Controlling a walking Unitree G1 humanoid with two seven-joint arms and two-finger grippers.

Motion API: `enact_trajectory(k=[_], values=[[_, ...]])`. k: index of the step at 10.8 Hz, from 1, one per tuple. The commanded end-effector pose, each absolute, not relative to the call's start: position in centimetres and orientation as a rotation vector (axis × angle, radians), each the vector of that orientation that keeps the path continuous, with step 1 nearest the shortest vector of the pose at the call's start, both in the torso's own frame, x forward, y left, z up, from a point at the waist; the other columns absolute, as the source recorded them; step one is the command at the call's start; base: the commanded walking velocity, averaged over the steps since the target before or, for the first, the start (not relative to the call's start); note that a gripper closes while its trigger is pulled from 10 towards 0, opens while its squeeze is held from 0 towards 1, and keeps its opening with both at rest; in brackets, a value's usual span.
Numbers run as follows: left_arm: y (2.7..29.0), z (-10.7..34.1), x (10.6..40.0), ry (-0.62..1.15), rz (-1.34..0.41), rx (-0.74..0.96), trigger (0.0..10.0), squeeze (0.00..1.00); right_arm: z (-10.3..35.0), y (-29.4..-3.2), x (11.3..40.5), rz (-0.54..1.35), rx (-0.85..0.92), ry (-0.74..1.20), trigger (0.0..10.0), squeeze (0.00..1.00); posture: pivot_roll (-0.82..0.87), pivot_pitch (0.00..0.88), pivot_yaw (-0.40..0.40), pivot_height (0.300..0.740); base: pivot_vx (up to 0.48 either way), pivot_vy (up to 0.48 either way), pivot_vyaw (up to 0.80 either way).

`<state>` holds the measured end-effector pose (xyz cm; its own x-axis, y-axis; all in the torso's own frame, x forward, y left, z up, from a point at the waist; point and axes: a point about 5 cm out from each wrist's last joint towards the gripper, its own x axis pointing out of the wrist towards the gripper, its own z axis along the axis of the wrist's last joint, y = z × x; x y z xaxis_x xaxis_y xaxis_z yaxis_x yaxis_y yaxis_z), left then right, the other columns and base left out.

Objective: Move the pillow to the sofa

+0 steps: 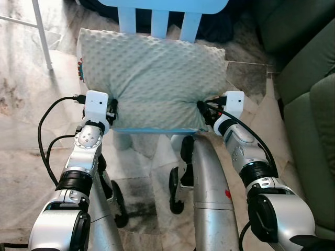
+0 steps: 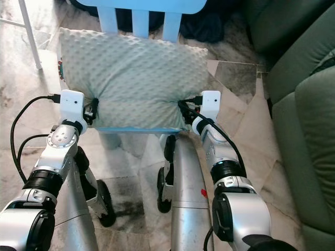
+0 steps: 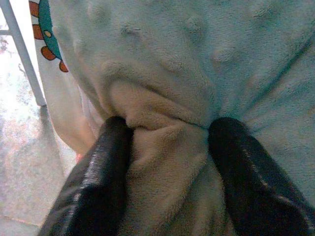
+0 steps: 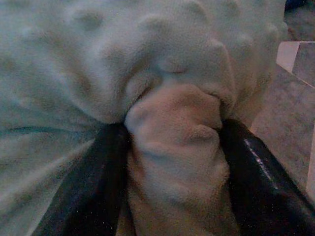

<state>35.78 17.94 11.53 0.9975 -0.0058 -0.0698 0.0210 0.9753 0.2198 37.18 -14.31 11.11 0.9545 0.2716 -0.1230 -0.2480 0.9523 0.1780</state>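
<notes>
Fleecy pillow [image 1: 152, 78] between both pinching grippers [image 3: 167, 147] [image 4: 174, 142]

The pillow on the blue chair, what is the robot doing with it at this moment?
The robot is gripping the pale dotted pillow with both arms. The left gripper and the right gripper are each shut on a bunched fold of fabric at the pillow's near corners. The pillow lies on the light blue chair, not yet moved. The green sofa stands to the robot's right.
</notes>
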Motion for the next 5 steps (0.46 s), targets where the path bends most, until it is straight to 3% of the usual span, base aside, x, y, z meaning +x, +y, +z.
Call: enact_trajectory(k=[1, 5], values=[[16.57, 8.73, 34.64, 0.174, -0.067, 0.2, 0.0, 0.0, 9.14, -13.64, 36.37, 0.295, 0.179, 0.238, 0.0, 0.0, -0.05, 0.454, -0.129, 0.469, 0.0, 0.0, 0.0], [16.01, 9.69, 35.12, 0.125, -0.07, 0.179, 0.0, 0.0, 8.92, -13.3, 36.49, 0.321, 0.166, 0.273, 0.0, 0.0, -0.05, 0.447, -0.147, 0.469, 0.0, 0.0, 0.0]])
